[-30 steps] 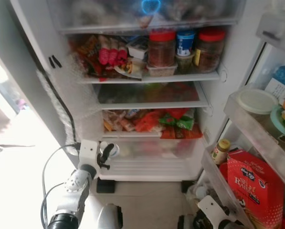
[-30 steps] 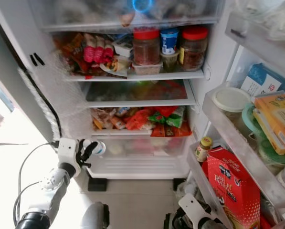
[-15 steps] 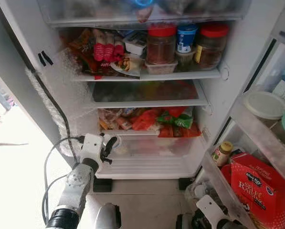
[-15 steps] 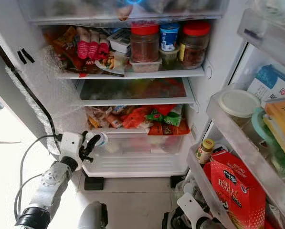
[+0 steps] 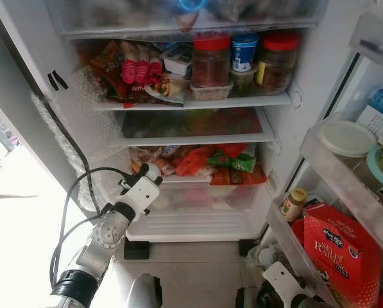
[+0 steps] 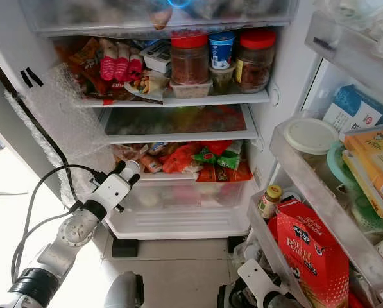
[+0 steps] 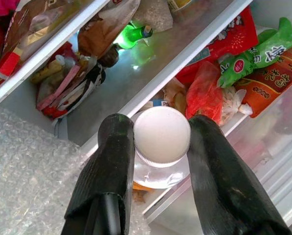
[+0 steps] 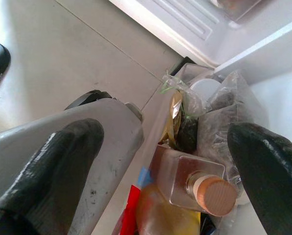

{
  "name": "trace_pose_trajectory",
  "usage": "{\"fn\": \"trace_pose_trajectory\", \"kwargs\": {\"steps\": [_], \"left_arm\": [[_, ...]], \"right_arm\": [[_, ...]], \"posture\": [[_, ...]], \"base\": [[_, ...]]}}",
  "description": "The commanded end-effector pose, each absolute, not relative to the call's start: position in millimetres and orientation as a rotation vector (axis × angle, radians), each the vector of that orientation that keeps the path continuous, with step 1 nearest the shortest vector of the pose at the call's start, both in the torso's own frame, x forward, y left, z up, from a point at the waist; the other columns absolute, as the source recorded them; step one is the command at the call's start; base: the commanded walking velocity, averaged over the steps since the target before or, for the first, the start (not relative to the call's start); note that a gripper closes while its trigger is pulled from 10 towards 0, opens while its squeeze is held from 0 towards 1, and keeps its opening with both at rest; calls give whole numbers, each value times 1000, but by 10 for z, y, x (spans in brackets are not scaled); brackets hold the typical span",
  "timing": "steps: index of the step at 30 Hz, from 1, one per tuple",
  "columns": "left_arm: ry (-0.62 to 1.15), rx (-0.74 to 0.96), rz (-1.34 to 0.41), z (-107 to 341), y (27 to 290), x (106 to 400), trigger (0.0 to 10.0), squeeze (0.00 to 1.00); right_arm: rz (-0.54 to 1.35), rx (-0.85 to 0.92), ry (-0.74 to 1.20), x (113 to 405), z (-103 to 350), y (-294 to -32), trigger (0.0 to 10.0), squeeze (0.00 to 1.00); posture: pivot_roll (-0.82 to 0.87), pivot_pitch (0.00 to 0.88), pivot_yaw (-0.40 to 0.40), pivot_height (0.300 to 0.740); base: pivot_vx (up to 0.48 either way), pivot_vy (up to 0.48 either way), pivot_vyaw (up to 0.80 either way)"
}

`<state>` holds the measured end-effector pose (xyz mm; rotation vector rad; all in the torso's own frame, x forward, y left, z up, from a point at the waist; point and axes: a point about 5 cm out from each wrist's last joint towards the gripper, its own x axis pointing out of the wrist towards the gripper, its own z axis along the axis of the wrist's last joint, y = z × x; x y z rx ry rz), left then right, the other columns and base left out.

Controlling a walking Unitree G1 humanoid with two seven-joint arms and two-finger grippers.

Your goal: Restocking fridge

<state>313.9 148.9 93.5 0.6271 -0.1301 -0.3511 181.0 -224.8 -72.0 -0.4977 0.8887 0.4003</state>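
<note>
Item in transit: small white-capped bottle, clear body — pinched at the neck between the two black fingers of the left claw. The claw is raised to the front left corner of the third shelf, just at its lip; the bottle has not yet been set down.

Fridge interior, as stocked now:
- Top shelf: two red-lidded jars, a blue-lidded tub, snack packets at the left — crowded.
- Second shelf: a green bottle lies at the back, seen from the left wrist; otherwise some room.
- Third shelf: red, orange and green bags piled across, leaving little space except near the left end where the claw stands.
- Bottom drawer: closed, contents unclear.
- Door racks: red carton, small yellow-capped bottle, white lidded tub.

Right claw: released, fingers spread wide, hanging low beside the door's lowest rack over a cork-stoppered glass bottle and loose bags.

Progress, as a judgement: one bottle mid-placement — carried to the shelf, release still to come. Whether further stock waits outside the fridge cannot be told.
</note>
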Motion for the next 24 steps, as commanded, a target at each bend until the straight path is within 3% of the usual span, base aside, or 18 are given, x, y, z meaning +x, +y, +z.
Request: {"fn": "trace_pose_trajectory", "kwargs": {"steps": [1, 7, 24], "left_arm": [[-148, 625, -306, 984, 1561, 3168, 10000, 0], [-153, 654, -303, 983, 1556, 3174, 10000, 0], [-144, 646, -318, 971, 1516, 3184, 10000, 0]], "right_arm": [[458, -466, 1058, 1408, -915, -2224, 10000, 0], [469, -475, 1060, 1406, -916, -2223, 10000, 0], [463, -482, 1069, 1405, -918, -2232, 10000, 0]], "posture": [[-25, 85, 58, 628], [-24, 83, 57, 628], [-25, 80, 60, 628]], "base": [[0, 0, 0], [127, 0, 0], [315, 0, 0]]}}
